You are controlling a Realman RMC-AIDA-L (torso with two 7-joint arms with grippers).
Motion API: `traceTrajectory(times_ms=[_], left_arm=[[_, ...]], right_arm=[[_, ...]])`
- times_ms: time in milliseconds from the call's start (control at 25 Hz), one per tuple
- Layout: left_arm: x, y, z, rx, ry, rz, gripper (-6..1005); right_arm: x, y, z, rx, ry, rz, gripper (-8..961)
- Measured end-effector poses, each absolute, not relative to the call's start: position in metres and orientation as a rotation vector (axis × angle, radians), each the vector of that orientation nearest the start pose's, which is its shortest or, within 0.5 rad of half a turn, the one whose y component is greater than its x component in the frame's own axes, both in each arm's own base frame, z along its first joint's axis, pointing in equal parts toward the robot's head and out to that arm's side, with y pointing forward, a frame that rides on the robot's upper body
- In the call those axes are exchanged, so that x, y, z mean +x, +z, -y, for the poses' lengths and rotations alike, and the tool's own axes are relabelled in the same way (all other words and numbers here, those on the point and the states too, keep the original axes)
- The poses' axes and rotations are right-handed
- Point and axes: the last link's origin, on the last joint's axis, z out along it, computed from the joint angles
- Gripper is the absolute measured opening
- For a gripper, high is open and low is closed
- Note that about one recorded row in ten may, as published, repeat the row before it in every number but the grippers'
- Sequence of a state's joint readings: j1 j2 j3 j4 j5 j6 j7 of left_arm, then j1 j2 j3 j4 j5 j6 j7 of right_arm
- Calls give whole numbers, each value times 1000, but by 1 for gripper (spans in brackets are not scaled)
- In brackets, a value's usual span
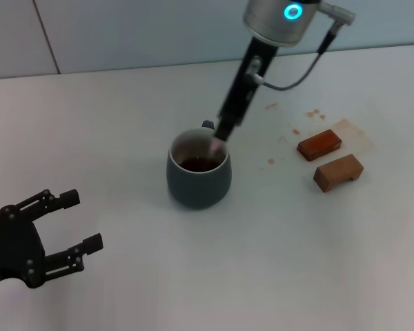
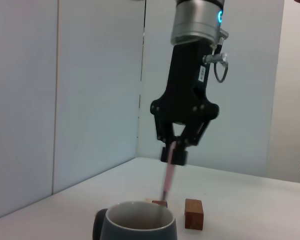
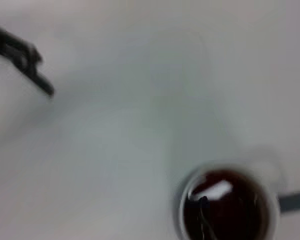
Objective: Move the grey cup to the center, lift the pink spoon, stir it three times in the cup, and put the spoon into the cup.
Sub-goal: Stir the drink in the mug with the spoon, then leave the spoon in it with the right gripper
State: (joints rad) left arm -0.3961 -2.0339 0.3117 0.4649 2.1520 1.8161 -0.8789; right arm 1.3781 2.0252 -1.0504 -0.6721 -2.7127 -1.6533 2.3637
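The grey cup (image 1: 199, 172) stands near the middle of the white table, handle toward the back, with dark brown liquid inside. It also shows in the left wrist view (image 2: 138, 225) and in the right wrist view (image 3: 229, 205). My right gripper (image 1: 223, 134) hangs just above the cup's back rim, shut on the pink spoon (image 1: 215, 145), whose handle slants down into the cup. In the left wrist view the right gripper (image 2: 176, 148) pinches the pink spoon (image 2: 168, 177) above the cup. My left gripper (image 1: 72, 224) is open and empty at the table's front left.
Two brown wooden blocks (image 1: 319, 144) (image 1: 339, 172) lie to the right of the cup, with small brown stains (image 1: 271, 161) around them. A pale wall (image 1: 124, 27) rises behind the table's far edge.
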Motion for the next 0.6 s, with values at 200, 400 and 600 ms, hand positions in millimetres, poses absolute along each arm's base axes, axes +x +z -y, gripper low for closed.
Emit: traceTrajectory(times_ms=[200,400,600], left_arm=[[-314,18,-255,-2599,-900,339,827],[-314,18,-255,-2597,-902,340,827],[-313,18,-257,-2599,-904,334,827]], right_arm=[[33,-3,-438,-2787,-625,-643,107],[41,0,-432,-2764,-766,-651,106],[32,-13,-427,-2811,-723,-582,106]])
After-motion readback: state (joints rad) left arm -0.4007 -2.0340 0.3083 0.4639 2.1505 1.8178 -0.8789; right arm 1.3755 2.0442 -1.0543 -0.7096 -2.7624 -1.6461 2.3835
